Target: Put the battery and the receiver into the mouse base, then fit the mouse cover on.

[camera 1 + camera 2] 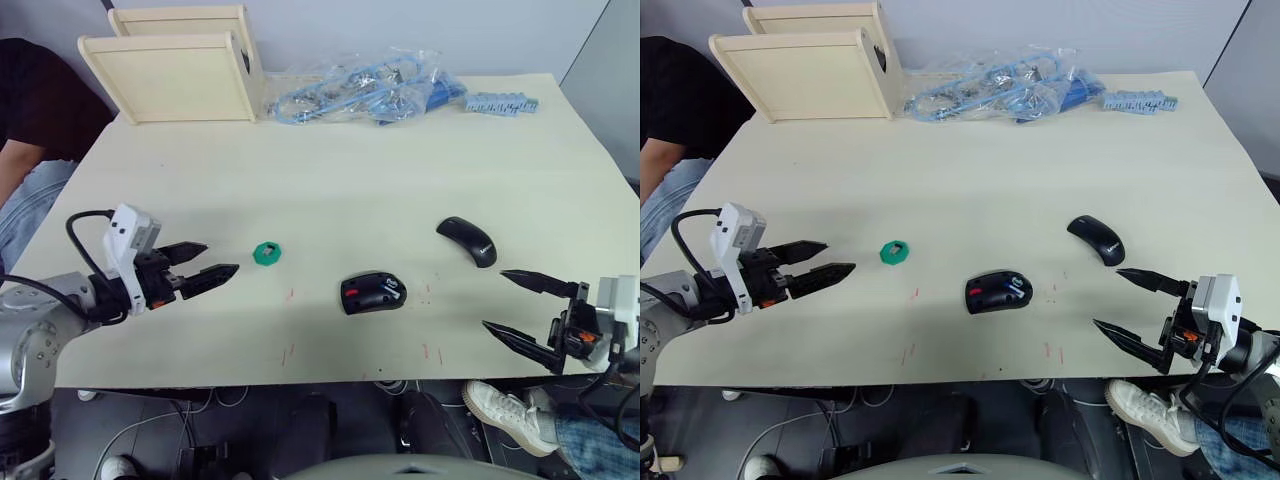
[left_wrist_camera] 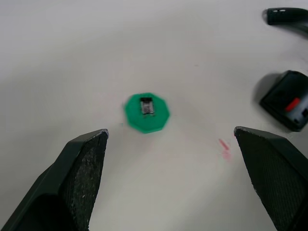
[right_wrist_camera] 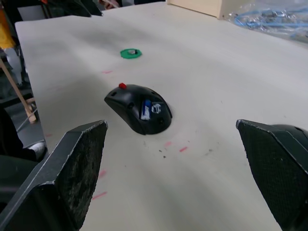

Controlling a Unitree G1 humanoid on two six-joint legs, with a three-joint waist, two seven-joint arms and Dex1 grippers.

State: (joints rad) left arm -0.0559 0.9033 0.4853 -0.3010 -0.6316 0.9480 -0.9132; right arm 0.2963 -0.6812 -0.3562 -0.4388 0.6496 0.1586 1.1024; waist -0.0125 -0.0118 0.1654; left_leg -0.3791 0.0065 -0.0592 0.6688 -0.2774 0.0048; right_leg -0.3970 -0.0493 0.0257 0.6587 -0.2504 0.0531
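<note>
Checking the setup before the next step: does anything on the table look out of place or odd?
Nothing looks spilled or damaged. The mouse base sits uncovered, the battery already in its compartment; the mouse cover lies apart, toward the right gripper. A small dark part rests in a green holder before the open left gripper.

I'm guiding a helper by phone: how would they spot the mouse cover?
On the pale table, look toward the robot's right, beyond the right gripper. The mouse cover is the smooth all-black curved shell; the mouse base nearby shows red and blue parts.
</note>
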